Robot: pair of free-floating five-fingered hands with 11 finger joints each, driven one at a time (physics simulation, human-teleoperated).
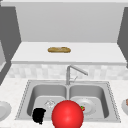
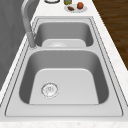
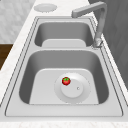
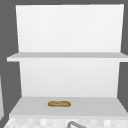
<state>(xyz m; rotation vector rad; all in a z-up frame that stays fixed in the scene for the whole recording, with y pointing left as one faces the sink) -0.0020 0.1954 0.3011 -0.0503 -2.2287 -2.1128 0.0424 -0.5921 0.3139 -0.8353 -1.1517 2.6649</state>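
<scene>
Front view is showing one double sink [image 1: 113,103], two basins side by side, with one faucet [image 1: 68,75] standing at the far rim between them. Behind it one white shelf [image 1: 100,53] is running from left to right, and the upper view is showing a second shelf above it.

One big red ball [image 1: 67,114] is sitting at the near edge of the picture, in front of the wall between the basins. It is lying to the right of the left hand [image 1: 39,115], near it but apparently not touching. The ball is round, so it is not giving any long axis to line up with. The left hand is hanging over the near left corner of the left basin. I cannot tell whether its fingers are spread or curled.

I am counting three plates: one in the right basin [image 1: 91,107], one on the left counter [image 1: 3,110], one on the right counter [image 1: 125,106]. One bread loaf [image 1: 59,50] is lying on the lower shelf, its long axis left to right. One small red fruit [image 1: 82,108] is resting on the basin plate.
</scene>
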